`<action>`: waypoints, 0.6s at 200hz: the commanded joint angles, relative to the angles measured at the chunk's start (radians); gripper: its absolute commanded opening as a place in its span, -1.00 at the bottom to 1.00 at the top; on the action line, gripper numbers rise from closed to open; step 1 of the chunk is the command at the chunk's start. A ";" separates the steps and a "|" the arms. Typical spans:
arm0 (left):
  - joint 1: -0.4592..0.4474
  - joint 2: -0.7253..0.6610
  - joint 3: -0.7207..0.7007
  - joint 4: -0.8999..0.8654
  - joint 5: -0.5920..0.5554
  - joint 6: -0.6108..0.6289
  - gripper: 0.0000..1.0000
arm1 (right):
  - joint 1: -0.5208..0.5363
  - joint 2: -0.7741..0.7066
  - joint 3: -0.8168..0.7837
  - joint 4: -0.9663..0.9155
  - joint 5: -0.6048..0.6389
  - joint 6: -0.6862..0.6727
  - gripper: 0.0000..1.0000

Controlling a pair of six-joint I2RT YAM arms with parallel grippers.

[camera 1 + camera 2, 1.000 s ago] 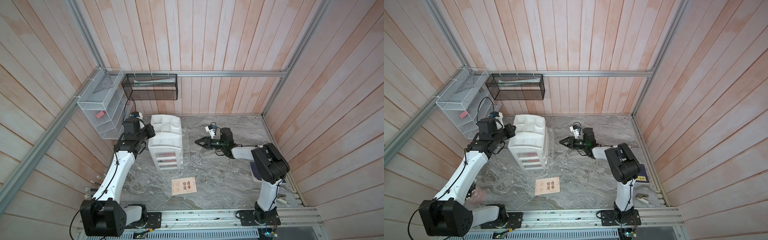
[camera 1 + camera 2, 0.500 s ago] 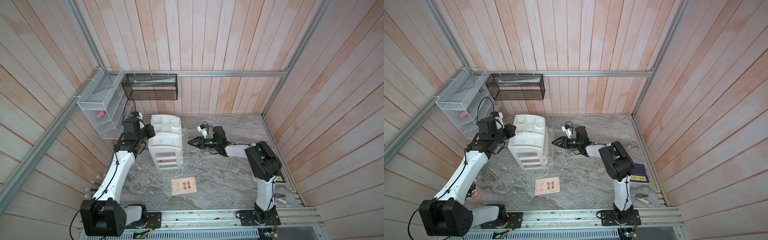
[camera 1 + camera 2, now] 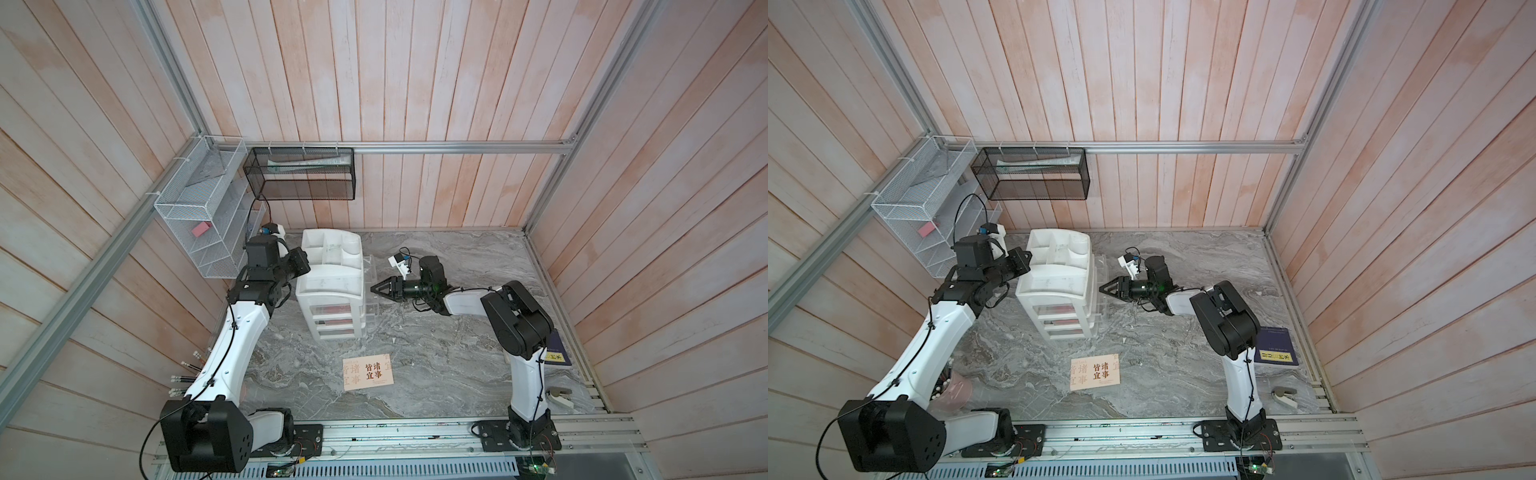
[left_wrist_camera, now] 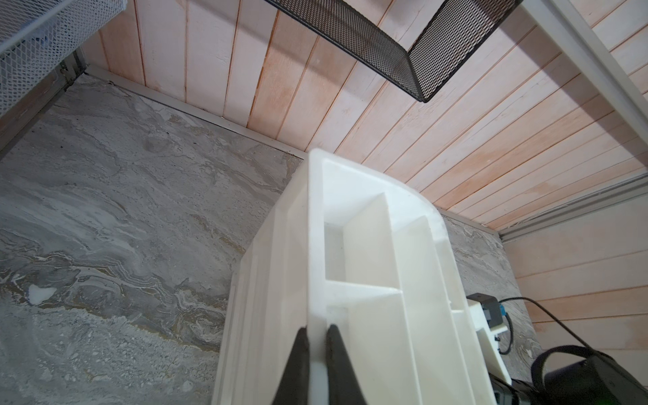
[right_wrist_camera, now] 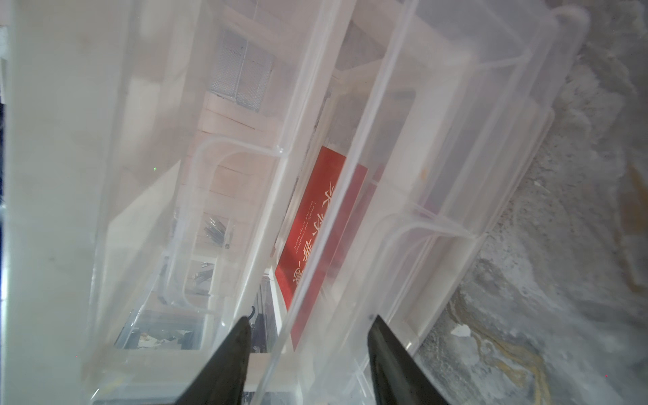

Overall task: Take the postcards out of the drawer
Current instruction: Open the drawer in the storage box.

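Bench (image 3: pixel 457 353): grey marble, wood walls.
Change: right pincer (image 3: pixel 374 287) has reached the drawer unit (image 3: pixel 332 286); half open, empty, so a red pick looks next.
Left pincer (image 4: pixel 317 338): clamped on unit rim.
Postcards: red cards (image 5: pixel 317 228) inside drawers, frame centre; cream card (image 3: pixel 368 372) out, lower centre.

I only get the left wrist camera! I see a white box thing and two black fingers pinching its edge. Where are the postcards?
Observer: One cream postcard lies flat on the table, between the white drawer unit and the robot's bases.
Kid: Any red ones?
Observer: Yes, a red postcard sits inside a clear drawer; the right wrist view shows it.
Kid: What's the other arm doing?
Observer: The right gripper is at the side where the drawers stick out, jaws open, holding nothing.
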 commanded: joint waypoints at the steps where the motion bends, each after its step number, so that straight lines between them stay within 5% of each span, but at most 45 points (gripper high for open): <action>1: 0.006 -0.004 0.017 0.024 0.002 0.034 -1.00 | 0.006 0.031 0.021 0.056 -0.029 0.033 -0.01; 51: 0.006 -0.010 0.016 0.002 -0.055 0.032 -1.00 | 0.000 0.007 -0.003 0.067 -0.022 0.041 -0.23; 120: 0.005 -0.030 0.023 -0.031 -0.134 0.057 -1.00 | -0.045 -0.063 -0.041 0.005 -0.029 0.021 -0.28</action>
